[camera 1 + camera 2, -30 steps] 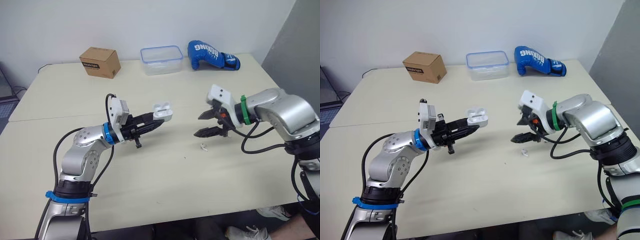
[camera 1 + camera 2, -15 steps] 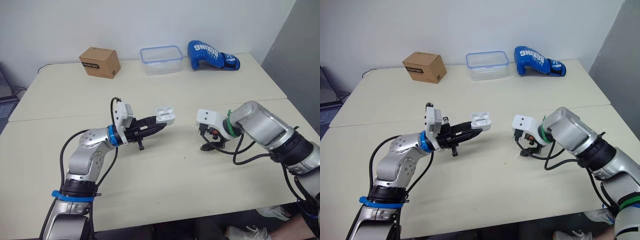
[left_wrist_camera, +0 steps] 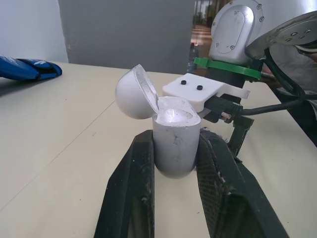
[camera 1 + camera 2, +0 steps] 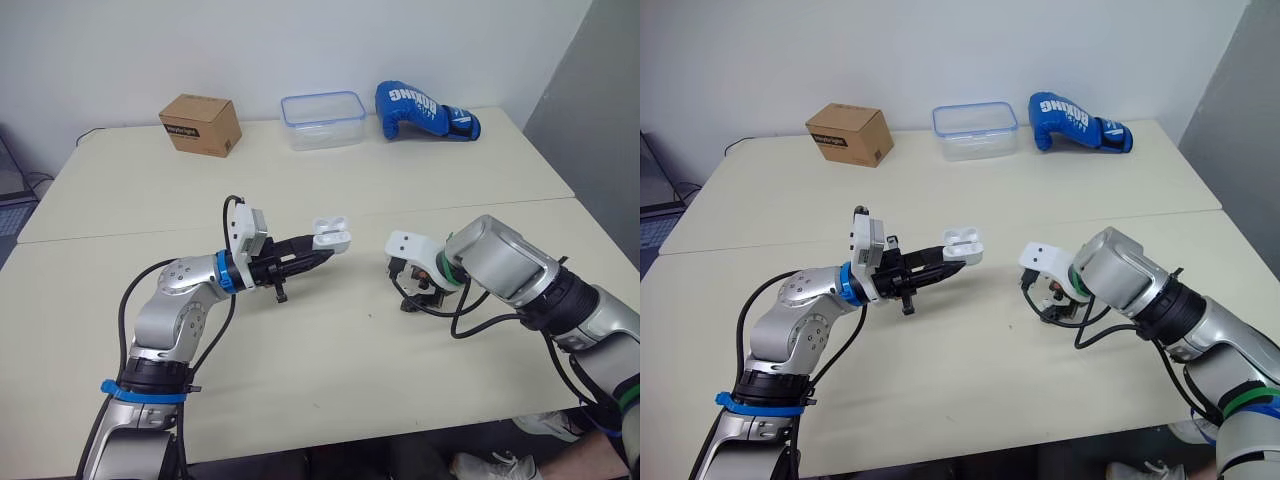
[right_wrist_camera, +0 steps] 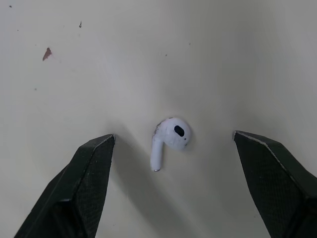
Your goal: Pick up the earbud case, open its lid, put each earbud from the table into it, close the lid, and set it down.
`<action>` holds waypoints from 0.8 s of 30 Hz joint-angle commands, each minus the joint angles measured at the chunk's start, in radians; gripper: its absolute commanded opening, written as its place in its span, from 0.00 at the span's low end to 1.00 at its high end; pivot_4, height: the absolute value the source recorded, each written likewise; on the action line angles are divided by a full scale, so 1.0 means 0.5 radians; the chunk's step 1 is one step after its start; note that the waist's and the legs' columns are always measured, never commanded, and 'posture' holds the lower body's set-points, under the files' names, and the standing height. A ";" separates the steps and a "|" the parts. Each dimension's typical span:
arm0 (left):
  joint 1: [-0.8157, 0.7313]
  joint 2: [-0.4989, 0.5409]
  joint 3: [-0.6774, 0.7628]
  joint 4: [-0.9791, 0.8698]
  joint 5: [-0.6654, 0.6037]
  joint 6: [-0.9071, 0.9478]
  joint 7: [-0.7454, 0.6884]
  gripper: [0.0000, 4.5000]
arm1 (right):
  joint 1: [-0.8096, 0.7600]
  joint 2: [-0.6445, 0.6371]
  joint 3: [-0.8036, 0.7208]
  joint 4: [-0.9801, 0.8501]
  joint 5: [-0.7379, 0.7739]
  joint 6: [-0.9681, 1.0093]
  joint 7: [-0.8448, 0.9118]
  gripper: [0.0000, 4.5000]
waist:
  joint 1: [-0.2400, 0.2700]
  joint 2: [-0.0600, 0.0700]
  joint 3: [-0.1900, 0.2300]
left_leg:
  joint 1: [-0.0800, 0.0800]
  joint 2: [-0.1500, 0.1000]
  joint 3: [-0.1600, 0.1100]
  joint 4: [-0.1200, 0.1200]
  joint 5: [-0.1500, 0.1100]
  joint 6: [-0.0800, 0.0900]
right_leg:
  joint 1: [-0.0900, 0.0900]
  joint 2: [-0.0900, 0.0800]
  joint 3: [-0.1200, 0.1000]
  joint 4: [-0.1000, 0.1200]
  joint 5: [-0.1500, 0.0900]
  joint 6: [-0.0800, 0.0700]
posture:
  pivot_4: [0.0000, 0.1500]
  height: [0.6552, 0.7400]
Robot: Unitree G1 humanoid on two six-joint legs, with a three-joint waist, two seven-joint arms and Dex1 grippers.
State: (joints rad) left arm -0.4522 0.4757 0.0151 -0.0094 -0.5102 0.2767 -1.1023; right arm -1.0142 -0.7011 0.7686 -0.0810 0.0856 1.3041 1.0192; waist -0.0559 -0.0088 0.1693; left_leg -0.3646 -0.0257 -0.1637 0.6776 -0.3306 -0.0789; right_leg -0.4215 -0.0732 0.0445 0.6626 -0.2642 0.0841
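Above the middle of the pale beige table (image 4: 330,390), the small white earbud case (image 4: 333,232) hangs with its lid flipped open, its body pinched between the black fingers of the left gripper (image 3: 176,143). Near it, a white earbud (image 5: 167,141) lies on the tabletop between the widely spread fingers of the right gripper (image 5: 172,136), touching neither. Along the far edge sit a brown cardboard box (image 4: 200,124), a clear blue-rimmed plastic tub (image 4: 322,106) and a blue boxing glove (image 4: 425,110).

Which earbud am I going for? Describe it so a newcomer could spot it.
On the beige table, look under the right gripper. Between its open black fingers lies the earbud, tiny, white, stemmed, flat on the surface, unlike the bigger earbud case held up by the left gripper.
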 commanded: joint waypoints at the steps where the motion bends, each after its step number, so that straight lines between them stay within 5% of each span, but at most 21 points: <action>1: -0.039 0.006 0.022 -0.084 -0.037 -0.013 -0.004 0.18 | -0.066 0.023 -0.013 -0.077 0.035 0.090 -0.035 0.88 | 0.000 0.000 0.000 | 0.000 0.000 0.000 0.000 0.000 0.000 | 0.000 0.000 0.000 0.000 0.000 0.000 | 1.00 1.00; 5: -0.041 0.003 0.020 -0.081 -0.036 -0.015 -0.004 0.18 | -0.079 0.066 -0.024 -0.083 0.062 0.138 -0.086 0.76 | 0.000 0.000 0.000 | 0.000 0.000 0.000 0.000 0.000 0.000 | 0.000 0.000 0.000 0.000 0.000 0.000 | 1.00 1.00; 8: -0.041 -0.001 0.018 -0.083 -0.035 -0.016 0.000 0.18 | -0.078 0.079 -0.019 -0.072 0.066 0.141 -0.110 0.53 | 0.000 0.000 0.000 | 0.000 0.000 0.000 0.000 0.000 0.000 | 0.000 0.000 0.000 0.000 0.000 0.000 | 1.00 1.00; 24: -0.030 -0.004 0.014 -0.093 -0.033 -0.015 0.008 0.18 | -0.050 0.010 0.027 -0.102 0.077 0.143 -0.142 0.53 | 0.000 0.000 0.000 | 0.000 0.000 0.000 0.000 0.000 0.000 | 0.000 0.000 0.000 0.000 0.000 0.000 | 1.00 1.00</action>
State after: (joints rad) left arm -0.4568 0.4752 0.0148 -0.0109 -0.5101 0.2769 -1.1007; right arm -1.0294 -0.6878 0.7830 -0.1005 0.1117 1.3667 0.9537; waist -0.0559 -0.0088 0.1693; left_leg -0.3646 -0.0258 -0.1638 0.6776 -0.3306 -0.0789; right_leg -0.4216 -0.0732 0.0445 0.6626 -0.2642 0.0841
